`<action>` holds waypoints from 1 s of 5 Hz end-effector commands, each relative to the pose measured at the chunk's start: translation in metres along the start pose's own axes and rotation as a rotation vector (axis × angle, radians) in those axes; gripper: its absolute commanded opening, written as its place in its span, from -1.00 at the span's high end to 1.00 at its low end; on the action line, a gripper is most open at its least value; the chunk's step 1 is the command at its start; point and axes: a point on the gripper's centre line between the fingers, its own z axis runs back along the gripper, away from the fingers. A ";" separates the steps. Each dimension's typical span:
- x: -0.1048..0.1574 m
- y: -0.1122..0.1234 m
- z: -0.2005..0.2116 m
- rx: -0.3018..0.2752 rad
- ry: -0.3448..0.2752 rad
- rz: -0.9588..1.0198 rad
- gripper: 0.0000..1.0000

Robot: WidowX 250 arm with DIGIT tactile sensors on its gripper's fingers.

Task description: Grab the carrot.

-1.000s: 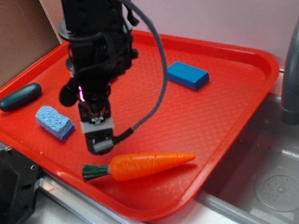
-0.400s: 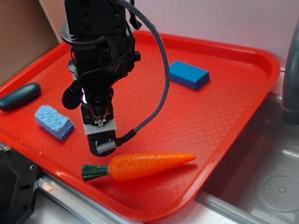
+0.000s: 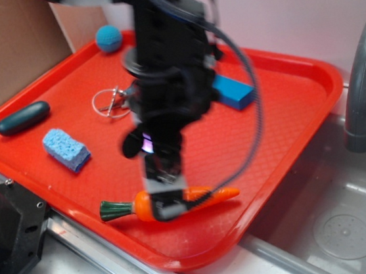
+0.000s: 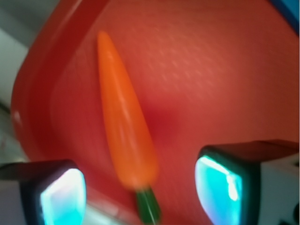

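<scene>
Claw hovering right over the carrot

The gripper has its 2 fingers spread apart, with the thick end of the 1 carrot showing in the gap between them; it lies flat near the front edge of the red tray. Also on the tray: 1 light blue sponge, 1 blue block, 1 dark oval thing, 1 blue ball, 1 wire loop. No readable writing or labels anywhere.

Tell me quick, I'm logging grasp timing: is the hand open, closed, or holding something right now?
Hand: open, holding nothing; its fingers straddle the thick end of the carrot without closing on it.
</scene>
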 end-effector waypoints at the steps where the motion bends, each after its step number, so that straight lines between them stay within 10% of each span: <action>1: 0.007 0.006 -0.019 -0.005 0.065 -0.015 -1.00; 2: 0.004 0.005 -0.030 -0.030 0.104 -0.008 -1.00; 3: 0.002 0.002 -0.029 -0.040 0.099 0.006 1.00; 5: -0.004 -0.002 -0.020 -0.023 0.087 0.032 1.00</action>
